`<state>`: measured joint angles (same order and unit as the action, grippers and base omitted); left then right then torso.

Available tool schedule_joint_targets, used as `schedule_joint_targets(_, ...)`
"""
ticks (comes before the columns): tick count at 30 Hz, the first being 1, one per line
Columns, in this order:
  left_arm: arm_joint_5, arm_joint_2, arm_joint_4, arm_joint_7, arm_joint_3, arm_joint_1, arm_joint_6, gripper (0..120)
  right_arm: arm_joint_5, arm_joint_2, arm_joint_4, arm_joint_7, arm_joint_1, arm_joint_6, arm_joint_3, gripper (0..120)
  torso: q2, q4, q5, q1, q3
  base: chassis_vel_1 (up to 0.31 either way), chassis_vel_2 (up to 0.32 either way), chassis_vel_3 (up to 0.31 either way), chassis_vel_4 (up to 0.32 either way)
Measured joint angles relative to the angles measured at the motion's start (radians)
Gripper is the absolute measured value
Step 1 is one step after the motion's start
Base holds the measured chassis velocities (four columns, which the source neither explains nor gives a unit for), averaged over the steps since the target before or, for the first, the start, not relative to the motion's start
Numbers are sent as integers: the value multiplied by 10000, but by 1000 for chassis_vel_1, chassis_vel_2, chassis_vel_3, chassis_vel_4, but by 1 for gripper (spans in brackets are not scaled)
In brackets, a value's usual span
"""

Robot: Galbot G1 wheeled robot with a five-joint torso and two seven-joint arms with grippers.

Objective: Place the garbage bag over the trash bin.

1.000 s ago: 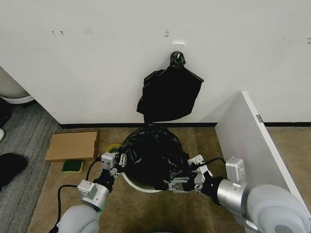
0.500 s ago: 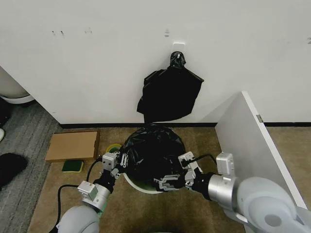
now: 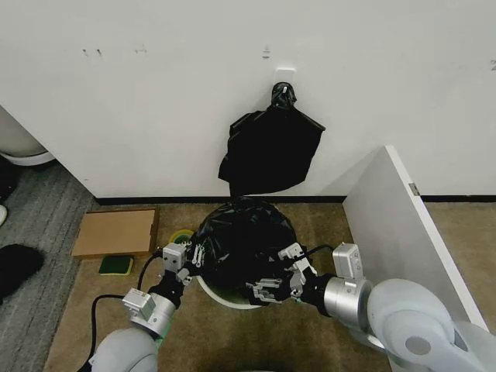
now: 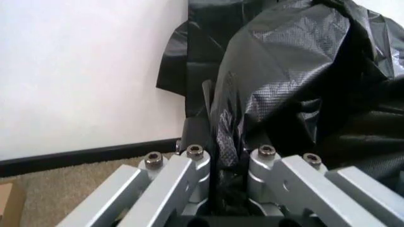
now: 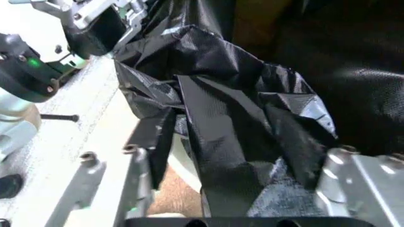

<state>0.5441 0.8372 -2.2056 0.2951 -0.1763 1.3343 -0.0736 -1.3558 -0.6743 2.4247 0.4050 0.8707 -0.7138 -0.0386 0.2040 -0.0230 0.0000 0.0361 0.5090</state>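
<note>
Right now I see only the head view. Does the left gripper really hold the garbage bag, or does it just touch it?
Observer: It holds it. In the left wrist view the left gripper has its jaws shut on a fold of the garbage bag.
Operator: And the right gripper?
Observer: In its own wrist view the right gripper has its jaws wide apart. Crumpled bag film lies between them but is not clamped.

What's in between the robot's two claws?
In the head view, the garbage bag bulges over the trash bin, between the left gripper and right gripper.
</note>
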Motion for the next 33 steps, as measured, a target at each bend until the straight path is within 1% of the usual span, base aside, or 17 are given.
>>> schedule_joint_targets(3, 136, -6, -1, 22, -38, -23, 45, 4, 212, 1, -16, -15, 38, 12, -5, 38, 0, 0, 0, 0, 0, 0, 0, 0, 0)
schedule_joint_targets(6, 278, -10, -4, 68, -58, -50, 134, 4, 549, 0, -17, -31, 89, 93, -39, 28, 0, 1, 0, 0, 0, 0, 0, 0, 0)
schedule_joint_targets(7, 278, -10, -4, 68, -58, -50, 134, 4, 549, 0, -17, -31, 89, 93, -39, 28, 0, 1, 0, 0, 0, 0, 0, 0, 0)
schedule_joint_targets(10, 627, 33, -13, 217, -76, -124, 355, 4, 1191, 14, 11, -193, 289, 256, -55, 14, 0, 1, 0, 0, 0, 0, 0, 0, 0)
schedule_joint_targets(13, 876, 79, 5, 345, -87, -206, 526, 4, 1652, 41, 90, -368, 476, 378, -56, 1, 0, 0, 1, 0, 0, 0, 0, 0, 0)
schedule_joint_targets(15, 983, 97, 10, 407, -86, -235, 603, 4, 1852, 54, 120, -461, 525, 448, -63, 0, 0, 0, 0, 0, 0, 0, 0, 0, 0)
schedule_joint_targets(17, 1346, 156, 32, 629, -71, -331, 791, 4, 2550, 105, 213, -795, 650, 712, -145, 0, 0, 1, 1, 0, -2, 0, 0, 0, 0)
schedule_joint_targets(21, 2742, 431, 186, 1446, -27, -772, 1141, 4, 4614, 279, 474, -1813, 1034, 1517, -580, 0, 0, -1, 0, 0, -2, 0, 0, 0, 0)
schedule_joint_targets(22, 2742, 431, 186, 1446, -27, -772, 1141, 4, 4614, 279, 474, -1813, 1034, 1517, -580, 0, 0, -1, 0, 0, -2, 0, 0, 0, 0)
schedule_joint_targets(23, 2950, 471, 194, 1562, -27, -841, 1183, 4, 4908, 298, 504, -1952, 1095, 1642, -665, 0, 0, 0, 0, 0, -1, 0, 0, 0, 0)
schedule_joint_targets(24, 3409, 548, 201, 1822, -27, -1011, 1312, 4, 5601, 324, 542, -2254, 1243, 1904, -853, 0, 0, 0, 0, 0, -1, 0, 0, 0, 0)
schedule_joint_targets(26, 3962, 635, 210, 2180, -29, -1257, 1511, 4, 6310, 330, 546, -2598, 1371, 2134, -1048, 0, 0, 0, 0, 0, -2, 0, 0, 0, 0)
schedule_joint_targets(29, 4658, 752, 230, 2634, -54, -1633, 1733, 4, 6996, 342, 502, -2991, 1440, 2383, -1232, 0, 0, -1, 0, 0, -1, 0, 0, 0, 0)
schedule_joint_targets(31, 4865, 768, 229, 2740, -77, -1720, 1786, 4, 7159, 364, 475, -3083, 1464, 2448, -1265, 0, 0, 0, 1, 0, -1, 0, 0, 0, 0)
schedule_joint_targets(33, 5519, 774, 155, 2976, -164, -1923, 1968, 4, 7540, 436, 384, -3310, 1589, 2598, -1344, 0, 0, 1, 0, 0, -1, 0, 0, 0, 0)
